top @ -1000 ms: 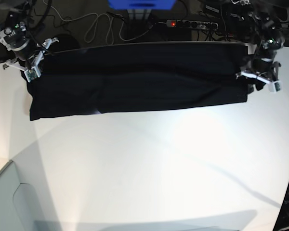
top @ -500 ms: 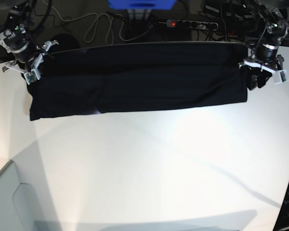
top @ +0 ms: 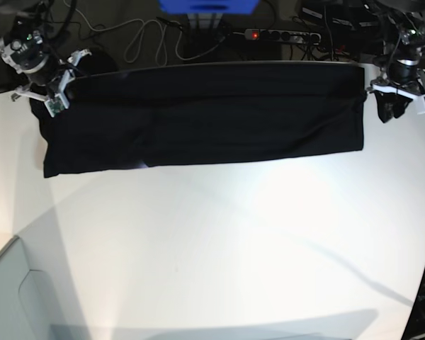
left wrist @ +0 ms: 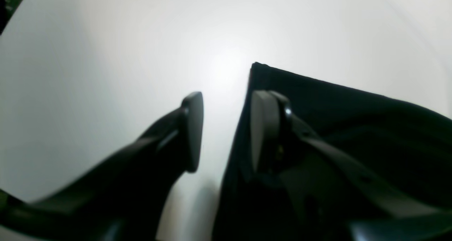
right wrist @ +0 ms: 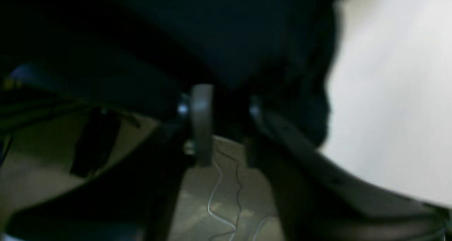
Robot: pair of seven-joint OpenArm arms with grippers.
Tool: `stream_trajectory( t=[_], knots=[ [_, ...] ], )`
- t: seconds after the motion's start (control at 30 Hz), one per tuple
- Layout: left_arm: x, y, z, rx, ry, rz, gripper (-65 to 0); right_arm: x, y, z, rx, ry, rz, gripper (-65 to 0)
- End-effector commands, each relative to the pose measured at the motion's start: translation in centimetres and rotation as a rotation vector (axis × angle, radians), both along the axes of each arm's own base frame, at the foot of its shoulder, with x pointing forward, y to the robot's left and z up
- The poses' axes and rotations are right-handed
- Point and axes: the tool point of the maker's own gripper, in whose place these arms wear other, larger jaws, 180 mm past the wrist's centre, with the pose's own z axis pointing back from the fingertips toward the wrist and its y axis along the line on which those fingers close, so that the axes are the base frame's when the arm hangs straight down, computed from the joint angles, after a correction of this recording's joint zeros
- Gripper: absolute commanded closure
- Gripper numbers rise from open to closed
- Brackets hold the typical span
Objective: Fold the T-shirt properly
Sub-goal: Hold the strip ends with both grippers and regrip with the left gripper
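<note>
The T-shirt (top: 205,117) lies flat as a long black band across the far part of the white table (top: 227,248), its far edge running along the table's far rim. Only plain black cloth shows; no print is visible. A soft crease runs lengthwise through the band, and its near edge sags lower toward the end under my right arm.

My left gripper (left wrist: 226,128) hangs just off one short end of the T-shirt. In the left wrist view its jaws stand apart with bare table between them; one finger (left wrist: 192,128) is over the table, the other sits over the cloth's edge. Nothing is held: this claw is released.

My right gripper (right wrist: 226,117) is at the opposite end of the T-shirt, at the far corner by the table rim. In the right wrist view, which is dark and blurred, a gap shows between the pads (right wrist: 202,117), with black cloth just beyond them and floor cables below. I cannot tell whether cloth is caught between them.

Beyond the T-shirt's far edge, off the table, lie a power strip (top: 283,35) with a red light, loose cables, and a blue object (top: 207,6).
</note>
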Motion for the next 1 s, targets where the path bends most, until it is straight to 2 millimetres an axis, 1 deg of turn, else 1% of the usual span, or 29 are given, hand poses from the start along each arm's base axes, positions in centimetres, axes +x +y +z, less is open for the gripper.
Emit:
stream_trajectory(
  t=[0.0, 0.07, 0.13, 0.17, 0.3, 0.37, 0.47, 0.5, 0.57, 0.67, 0.77, 0.83, 0.9, 0.97],
  knots=[
    [0.7, 0.5, 1.7, 0.031, -0.047, -0.018, -22.1, 0.0, 0.2, 0.5, -0.006, -0.007, 0.046, -21.8],
    [0.7, 0.6, 1.7, 0.034, -0.047, -0.018, -22.1, -0.1, -0.2, 0.7, -0.013, -0.008, 0.042, -30.1],
    [0.6, 0.7, 1.7, 0.037, -0.043, -0.015, -22.1, -0.1, -1.2, 1.3, -0.034, -0.025, 0.015, -35.0],
    [0.4, 1.1, 1.5, 0.034, -0.038, -0.003, -22.1, 0.1, -1.7, 1.8, -0.045, -0.039, 0.003, -36.6],
    [-0.6, 2.0, -0.1, 0.000, -0.006, 0.037, -22.1, 0.9, -2.5, 4.1, -0.081, -0.109, -0.032, -37.3],
    [-0.9, 2.2, -1.0, -0.020, 0.008, 0.047, -22.1, 1.2, -2.2, 4.6, -0.078, -0.132, -0.039, -37.3],
    [-0.6, 2.4, -1.5, -0.039, 0.005, 0.059, -22.1, 2.6, -1.8, 5.0, -0.064, -0.170, -0.044, -36.6],
    [-0.7, 2.4, -1.8, -0.047, 0.009, 0.065, -22.1, 2.8, -1.6, 4.7, -0.047, -0.172, -0.053, -34.6],
    [-0.9, 2.4, -2.4, -0.061, 0.020, 0.069, -22.1, 3.5, -1.2, 3.9, -0.017, -0.166, -0.060, -27.9],
    [-0.9, 2.3, -2.6, -0.067, 0.021, 0.072, -22.1, 3.7, -1.2, 2.1, 0.021, -0.132, -0.080, -14.4],
    [-0.2, 2.2, -2.5, -0.077, 0.007, 0.076, -22.1, 3.8, -1.3, 0.1, 0.060, -0.090, -0.107, -0.9],
    [-0.4, 1.9, -3.0, -0.090, 0.038, 0.070, -22.1, 3.8, -1.6, -1.0, 0.079, -0.067, -0.123, 0.0],
    [0.0, 1.5, -3.2, -0.105, 0.053, 0.055, -22.1, 3.6, -1.7, -1.9, 0.093, -0.044, -0.137, -0.2],
    [0.1, 1.2, -3.5, -0.117, 0.074, 0.048, -22.1, 3.5, -1.8, -2.4, 0.098, -0.033, -0.142, 0.0]
  ],
)
